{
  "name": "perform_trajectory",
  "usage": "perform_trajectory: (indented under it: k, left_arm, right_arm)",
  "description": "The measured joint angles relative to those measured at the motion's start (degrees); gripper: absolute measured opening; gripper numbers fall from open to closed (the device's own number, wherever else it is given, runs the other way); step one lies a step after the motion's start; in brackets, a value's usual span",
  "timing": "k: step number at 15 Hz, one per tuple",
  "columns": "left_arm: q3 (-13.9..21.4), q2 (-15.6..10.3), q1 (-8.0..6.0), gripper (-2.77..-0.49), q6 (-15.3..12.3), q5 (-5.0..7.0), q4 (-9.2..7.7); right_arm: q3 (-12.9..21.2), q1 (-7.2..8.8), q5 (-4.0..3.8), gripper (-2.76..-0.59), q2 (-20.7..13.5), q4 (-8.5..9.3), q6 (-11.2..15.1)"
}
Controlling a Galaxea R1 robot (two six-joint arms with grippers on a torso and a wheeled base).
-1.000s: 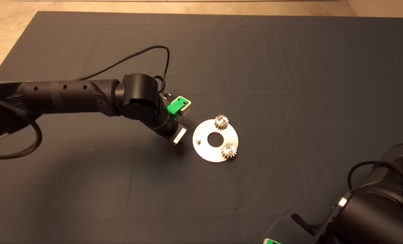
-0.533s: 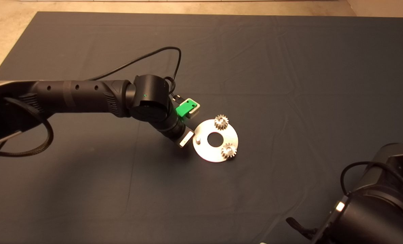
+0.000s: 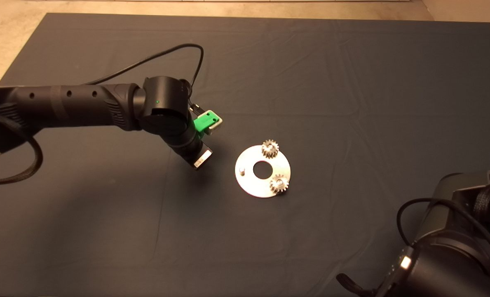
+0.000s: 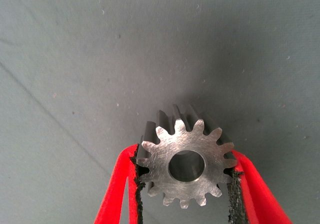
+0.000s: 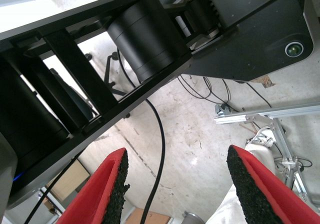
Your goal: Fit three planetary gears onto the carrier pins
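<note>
Left wrist view shows you the left end effector (image 4: 186, 184) grasping a third planetary gear (image 4: 186, 165) above the table (image 3: 310, 82), left of the disc (image 3: 262, 187) carrying two gears (image 3: 270, 148); one pin (image 3: 241, 169) stands bare. Right end effector (image 5: 175, 184), parked near right, is released.

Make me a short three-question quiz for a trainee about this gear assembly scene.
1. How many small toothed metal gears sit on the flat shiny round metal disc?
2. True or false: the left claw is empty.
3. Which claw is open: A left, B right?

Key: 1. Two; one short silver pin is bare. 2. False; it grips a third gear. 3. B.
</note>
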Motion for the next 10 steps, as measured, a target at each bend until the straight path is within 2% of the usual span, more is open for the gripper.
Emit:
perform_trajectory:
  k: [3,4,7,10]
  left_arm:
    - [0.09,2.54,-3.44,-2.51,-0.08,-0.34,-0.07]
    - [0.11,3.22,-4.05,-2.51,-0.41,-0.46,-0.05]
    - [0.11,4.62,-4.32,-2.51,-2.01,-0.27,-0.24]
    - [0.11,5.99,-5.81,-2.51,-3.86,-0.24,-1.32]
  right_arm:
    - [0.00,0.02,-0.05,-1.91,0.12,-0.02,0.13]
    - [0.00,0.00,-0.07,-1.91,0.12,-0.02,0.13]
    - [0.00,0.02,-0.09,-1.91,0.26,-0.04,0.16]
    - [0.00,0.00,-0.07,-1.91,0.26,-0.05,0.16]
